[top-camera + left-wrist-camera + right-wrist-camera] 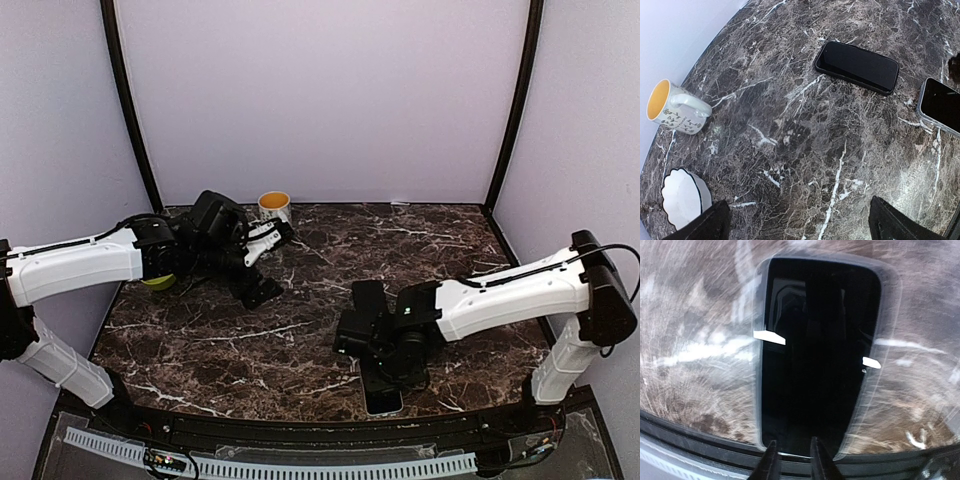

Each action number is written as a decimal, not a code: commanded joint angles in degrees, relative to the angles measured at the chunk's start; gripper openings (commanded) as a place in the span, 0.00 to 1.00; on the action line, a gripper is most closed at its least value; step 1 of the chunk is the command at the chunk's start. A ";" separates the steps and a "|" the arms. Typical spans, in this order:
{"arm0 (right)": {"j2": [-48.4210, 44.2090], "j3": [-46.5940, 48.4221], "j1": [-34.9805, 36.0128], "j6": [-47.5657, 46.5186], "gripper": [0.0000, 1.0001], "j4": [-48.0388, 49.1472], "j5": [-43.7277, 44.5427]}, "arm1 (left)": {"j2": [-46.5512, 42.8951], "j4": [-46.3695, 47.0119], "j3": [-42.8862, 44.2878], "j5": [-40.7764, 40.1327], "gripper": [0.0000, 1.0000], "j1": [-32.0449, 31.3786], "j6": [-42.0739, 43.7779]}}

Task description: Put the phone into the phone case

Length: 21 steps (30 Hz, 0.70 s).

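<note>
A black phone (815, 365) lies screen up near the table's front edge (383, 398); its rim shows blurred. My right gripper (794, 455) hovers over the phone's near end, fingers almost together with nothing between them; in the top view it (385, 372) is just behind the phone. The bare phone also shows at the right edge of the left wrist view (940, 102). My left gripper (802, 225) is wide open and empty over bare marble at the back left (272, 262).
The black phone (857, 66) case lies empty mid-table (368, 298). A flowered mug with a yellow inside (675, 107) stands at the back (275, 205). A white scalloped bowl (682, 197) sits beside my left finger. A yellow-green object (158, 282) lies under my left arm.
</note>
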 commanded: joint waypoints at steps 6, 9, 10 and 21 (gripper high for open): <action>-11.04 -10.53 -5.35 1.55 0.57 3.36 -4.58 | 0.46 -0.56 -0.57 -0.23 0.99 0.34 0.68; -11.31 -13.90 -5.72 1.51 0.49 6.89 -6.36 | 0.53 -0.63 -0.61 -0.08 0.99 0.32 0.67; -11.31 -14.92 -5.77 1.42 0.45 8.17 -6.48 | 0.52 -0.60 -0.62 -0.13 0.99 0.28 0.67; -7.85 -21.46 -4.27 0.06 0.02 16.13 -9.58 | 0.39 -0.64 -0.61 -0.32 0.99 0.26 0.71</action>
